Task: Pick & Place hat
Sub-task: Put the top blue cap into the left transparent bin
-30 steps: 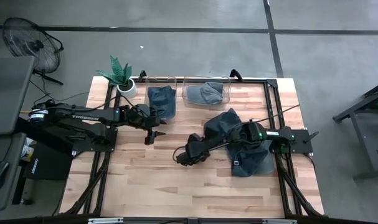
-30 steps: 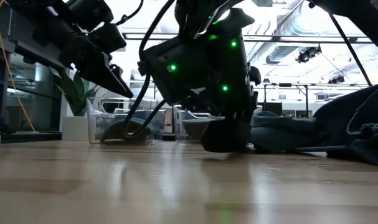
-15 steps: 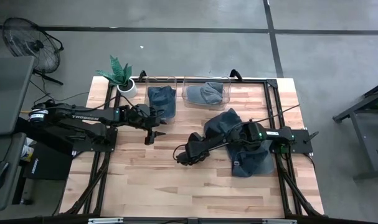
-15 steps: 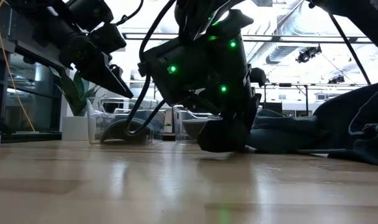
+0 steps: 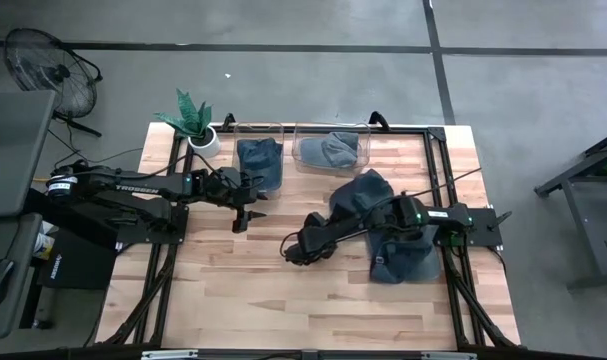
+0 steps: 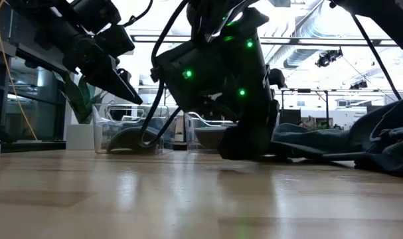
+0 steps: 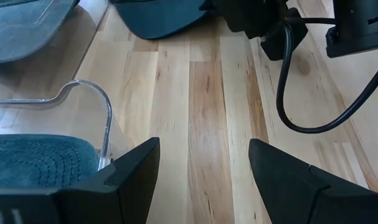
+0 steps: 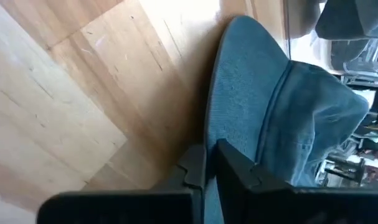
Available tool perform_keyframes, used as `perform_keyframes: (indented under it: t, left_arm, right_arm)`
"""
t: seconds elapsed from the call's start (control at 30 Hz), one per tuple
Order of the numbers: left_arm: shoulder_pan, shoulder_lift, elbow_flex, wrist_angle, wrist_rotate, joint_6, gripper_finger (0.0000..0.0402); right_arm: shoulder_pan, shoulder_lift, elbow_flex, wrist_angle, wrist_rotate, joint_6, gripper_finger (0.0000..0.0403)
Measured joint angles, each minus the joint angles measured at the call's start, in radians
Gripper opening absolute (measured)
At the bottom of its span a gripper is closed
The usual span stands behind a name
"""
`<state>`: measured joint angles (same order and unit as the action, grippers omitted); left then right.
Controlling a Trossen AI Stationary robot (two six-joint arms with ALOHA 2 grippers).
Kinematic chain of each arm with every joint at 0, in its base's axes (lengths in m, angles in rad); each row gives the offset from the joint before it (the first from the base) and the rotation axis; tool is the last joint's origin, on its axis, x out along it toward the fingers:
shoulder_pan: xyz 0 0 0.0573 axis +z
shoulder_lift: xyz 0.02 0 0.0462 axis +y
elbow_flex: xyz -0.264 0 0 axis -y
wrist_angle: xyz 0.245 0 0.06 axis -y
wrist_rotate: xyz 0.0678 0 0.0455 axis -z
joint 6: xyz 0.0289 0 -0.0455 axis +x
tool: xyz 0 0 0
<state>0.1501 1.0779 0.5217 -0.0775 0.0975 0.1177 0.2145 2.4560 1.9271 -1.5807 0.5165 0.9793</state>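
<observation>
Right hand (image 5: 301, 250) clenched on blue hat (image 8: 263, 124), brim toward the hand.

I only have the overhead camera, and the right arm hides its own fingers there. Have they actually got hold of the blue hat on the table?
Observer: Yes. In the right wrist view, the right gripper has its fingers closed on the edge of the blue hat.
Operator: Is it lifted off the table?
Observer: No. The low view shows that gripper down at the tabletop, with the hat lying on the wood beside it.
Operator: And the left fingers?
Observer: Open, per the left wrist view. The left gripper is above bare wood, next to a clear bin with another blue hat inside.
</observation>
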Motion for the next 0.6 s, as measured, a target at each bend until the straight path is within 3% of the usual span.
perform_keyframes:
  t: [0.6]
  left_arm:
    - [0.0,-0.009,0.0,0.027,0.0,-0.042,0.0241]
  right_arm:
    - [0.07,-0.225,0.001,0.013,-0.002,0.059,0.0003]
